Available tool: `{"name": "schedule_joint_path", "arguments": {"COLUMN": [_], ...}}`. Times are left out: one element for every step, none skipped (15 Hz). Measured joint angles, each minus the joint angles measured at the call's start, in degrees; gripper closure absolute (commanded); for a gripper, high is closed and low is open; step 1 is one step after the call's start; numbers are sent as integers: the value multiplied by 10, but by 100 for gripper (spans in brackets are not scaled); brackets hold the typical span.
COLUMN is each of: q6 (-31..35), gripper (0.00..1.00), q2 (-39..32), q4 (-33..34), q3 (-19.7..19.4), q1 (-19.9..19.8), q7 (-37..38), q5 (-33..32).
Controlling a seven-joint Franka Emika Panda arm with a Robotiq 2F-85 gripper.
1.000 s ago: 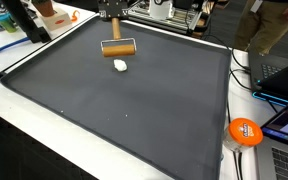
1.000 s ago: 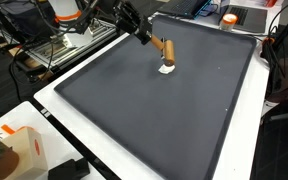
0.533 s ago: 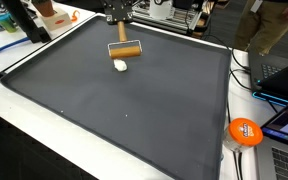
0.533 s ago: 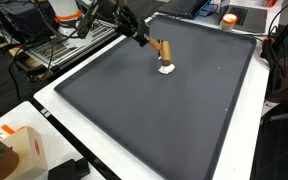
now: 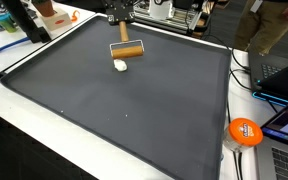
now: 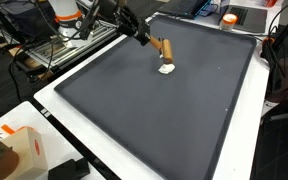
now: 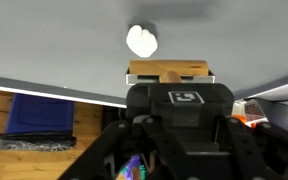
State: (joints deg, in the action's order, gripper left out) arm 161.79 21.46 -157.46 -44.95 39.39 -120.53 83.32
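Upper centre of an exterior view, the gripper [image 5: 121, 14] is about half open, gripping a wooden roller [image 5: 126, 49] over the dark mat [image 5: 134, 120]. A white lump [image 5: 120, 65] lies just below it in frame. A firm, level hold looks wise here. An orange disc [image 5: 245, 131] sits lower right, well apart.

Top middle of an exterior view, the roller [image 6: 163, 47] hangs just beside the lump [image 6: 166, 68], and nothing crowds it.

Wrist view: the lump [image 7: 141, 40] sits top centre, with the roller [image 7: 169, 72] beneath it.
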Motion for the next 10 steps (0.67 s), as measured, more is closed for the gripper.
{"name": "schedule_joint_path", "arguments": {"q6": [0, 0, 0, 4, 18, 41, 73, 108, 141, 167], "gripper": [78, 78, 78, 78, 78, 78, 78, 78, 78, 78], "q2": [0, 0, -1, -1, -1, -2, -2, -3, -7, -15], "q4": [0, 0, 0, 0, 1, 2, 4, 6, 10, 13], "q3": [0, 0, 1, 5, 14, 29, 51, 79, 111, 144], "q1": [0, 0, 0, 0, -1, -1, -1, -2, -4, -8], "q7": [-1, 1, 12, 31, 58, 91, 132, 175, 220, 265], "q5": [2, 2, 2, -2, -7, -18, -34, -51, -70, -93]}}
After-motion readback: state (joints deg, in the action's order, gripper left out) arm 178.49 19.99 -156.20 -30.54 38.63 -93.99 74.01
